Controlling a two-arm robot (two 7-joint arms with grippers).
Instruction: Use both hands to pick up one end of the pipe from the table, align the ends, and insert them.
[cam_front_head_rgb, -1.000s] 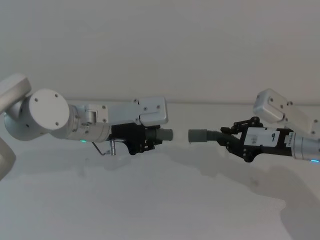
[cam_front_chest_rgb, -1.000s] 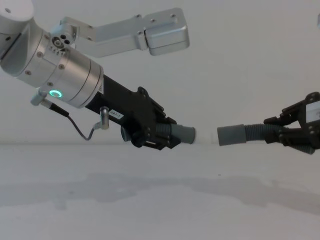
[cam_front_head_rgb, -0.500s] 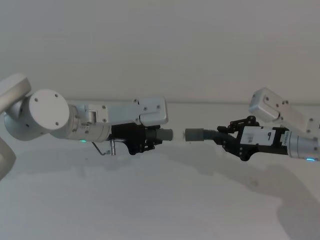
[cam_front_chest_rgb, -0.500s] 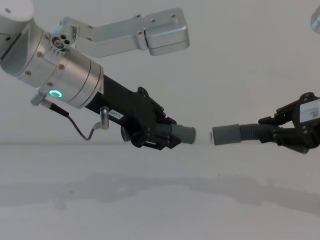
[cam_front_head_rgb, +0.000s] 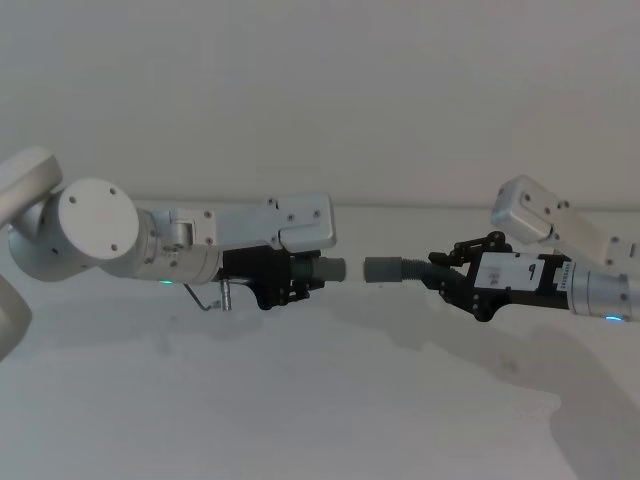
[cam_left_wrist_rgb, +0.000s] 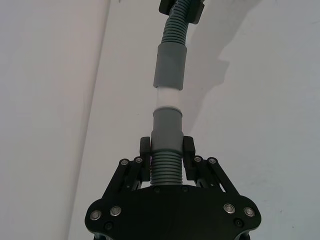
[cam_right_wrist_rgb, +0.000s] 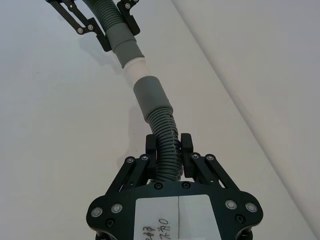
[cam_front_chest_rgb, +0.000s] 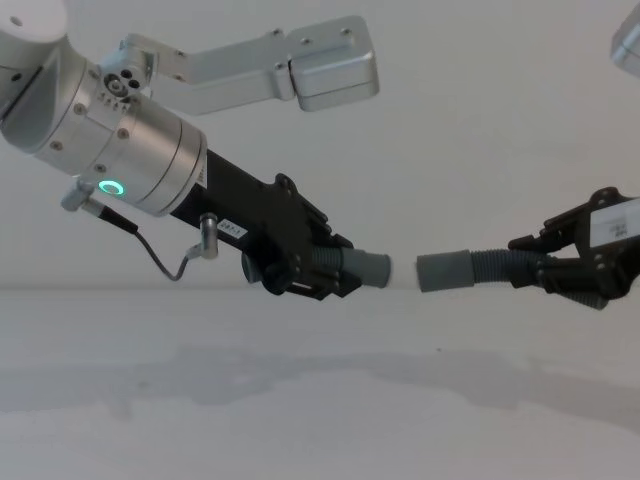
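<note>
We see the left black two-finger claw (cam_front_head_rgb: 292, 278) clamped on the ribbed body of one dark-grey corrugated hose piece (cam_left_wrist_rgb: 165, 165), its smooth cuff (cam_front_chest_rgb: 372, 269) tipped with a white spigot (cam_left_wrist_rgb: 167, 100). The right black claw (cam_front_head_rgb: 452, 281) grips the second ribbed hose piece (cam_right_wrist_rgb: 166, 145), its cuff (cam_front_chest_rgb: 442, 272) just beside the first, apart. Both hang above the plain white desk (cam_front_head_rgb: 300, 400). We judge alignment nearly done; insertion next calls for straight closing along one axis. Nothing stands between.
</note>
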